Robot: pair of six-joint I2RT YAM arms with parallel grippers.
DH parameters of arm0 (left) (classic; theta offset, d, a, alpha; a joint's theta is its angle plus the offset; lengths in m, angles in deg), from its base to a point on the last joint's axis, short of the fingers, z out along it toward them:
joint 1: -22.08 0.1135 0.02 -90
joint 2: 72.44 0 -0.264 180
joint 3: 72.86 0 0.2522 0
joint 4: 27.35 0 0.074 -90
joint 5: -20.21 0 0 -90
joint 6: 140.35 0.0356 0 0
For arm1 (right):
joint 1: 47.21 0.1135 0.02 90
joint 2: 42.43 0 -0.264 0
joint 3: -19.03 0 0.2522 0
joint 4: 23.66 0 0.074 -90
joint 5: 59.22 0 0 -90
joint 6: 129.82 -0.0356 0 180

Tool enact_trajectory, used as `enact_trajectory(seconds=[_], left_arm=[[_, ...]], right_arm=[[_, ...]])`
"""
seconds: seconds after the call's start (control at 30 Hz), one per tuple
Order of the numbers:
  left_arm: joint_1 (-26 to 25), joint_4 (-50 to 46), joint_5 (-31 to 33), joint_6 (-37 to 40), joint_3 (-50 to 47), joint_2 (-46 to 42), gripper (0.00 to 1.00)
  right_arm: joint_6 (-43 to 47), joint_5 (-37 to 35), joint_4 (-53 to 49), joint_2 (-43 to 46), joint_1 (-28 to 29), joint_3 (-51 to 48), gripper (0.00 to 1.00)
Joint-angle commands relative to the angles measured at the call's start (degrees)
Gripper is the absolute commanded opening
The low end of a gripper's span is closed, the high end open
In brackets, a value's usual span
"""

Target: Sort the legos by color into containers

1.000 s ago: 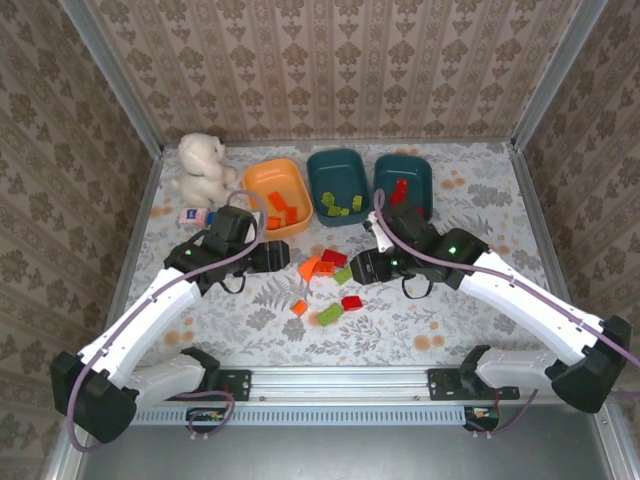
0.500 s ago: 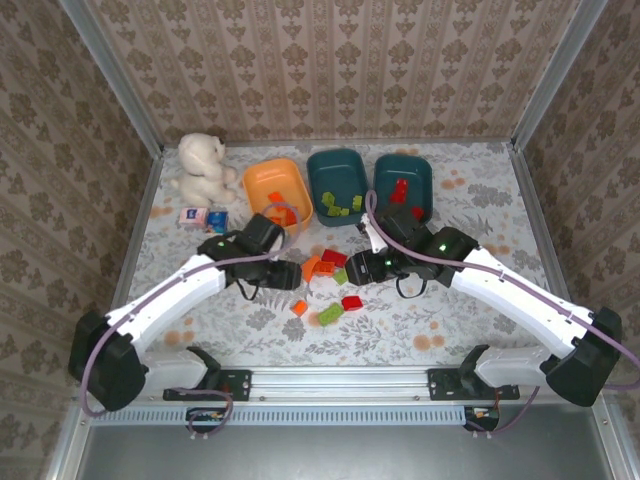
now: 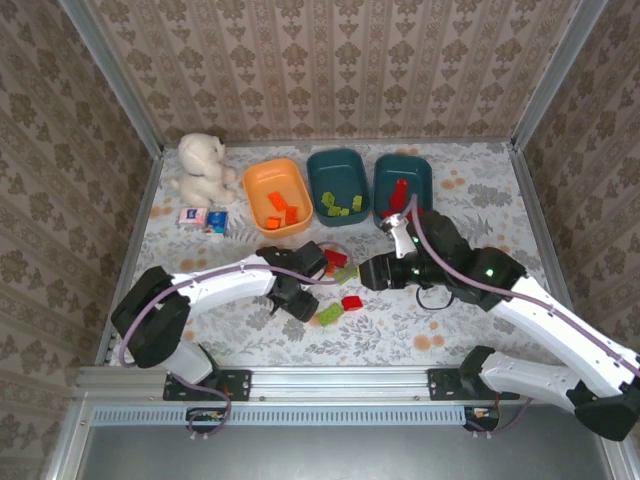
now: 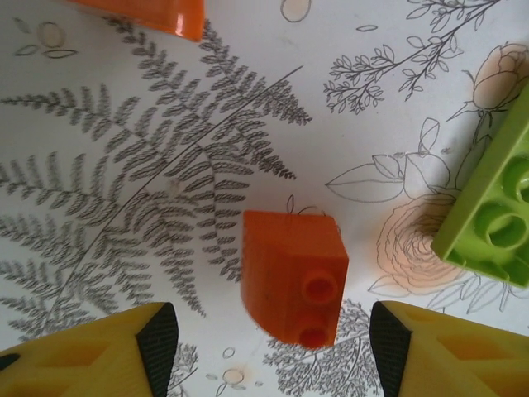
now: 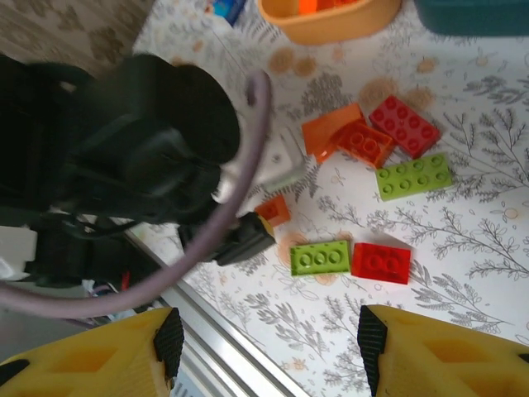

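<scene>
In the left wrist view a small orange lego point(image 4: 293, 277) lies on the table between the fingers of my left gripper point(image 4: 273, 351), which is open and does not touch it. From above, the left gripper point(image 3: 298, 298) is low over the table at the left of the loose legos. My right gripper point(image 3: 368, 272) hovers open with nothing in it point(image 5: 270, 347) above a green lego point(image 5: 321, 257) and a red lego point(image 5: 381, 262). The containers stand at the back: an orange tub point(image 3: 250, 180) and two teal tubs point(image 3: 338, 162) point(image 3: 423, 178) with legos inside.
More legos lie in a cluster: red point(image 5: 403, 125), orange point(image 5: 329, 128), long green point(image 5: 413, 176). The left arm's black wrist point(image 5: 149, 149) is close to my right gripper. A white plush toy point(image 3: 203, 168) and a blue-and-white box point(image 3: 203, 218) sit at back left.
My left gripper swung right and down from near the orange tub onto the small orange lego, its fingers narrowing. My right gripper rose slightly and opened a little.
</scene>
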Motion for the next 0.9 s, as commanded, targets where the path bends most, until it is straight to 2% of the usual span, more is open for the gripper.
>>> enact_trajectory(seconds=[0.0,0.4,0.63,0.77,0.87], left_arm=[[-1.0,1.3,1.4,0.7,1.5,2.3,0.63],[-0.4,4.3,1.1,-0.7,0.2,6.4,0.55],[0.8,4.3,-1.6,-1.1,-0.4,7.8,0.44],[1.2,2.7,-1.8,-1.4,0.1,8.4,0.34],[1.2,2.0,-0.8,-1.9,0.4,7.1,0.33]], right_arm=[[-2.9,0.0,-0.4,1.8,-1.5,-0.1,0.61],[-2.9,0.6,-1.6,1.0,-2.3,1.3,0.61],[-2.7,0.4,-2.1,0.5,-2.4,1.9,0.61],[-2.8,0.0,-2.1,0.3,-2.4,2.1,0.61],[-2.8,-0.1,-1.9,-0.1,-2.5,2.3,0.61]])
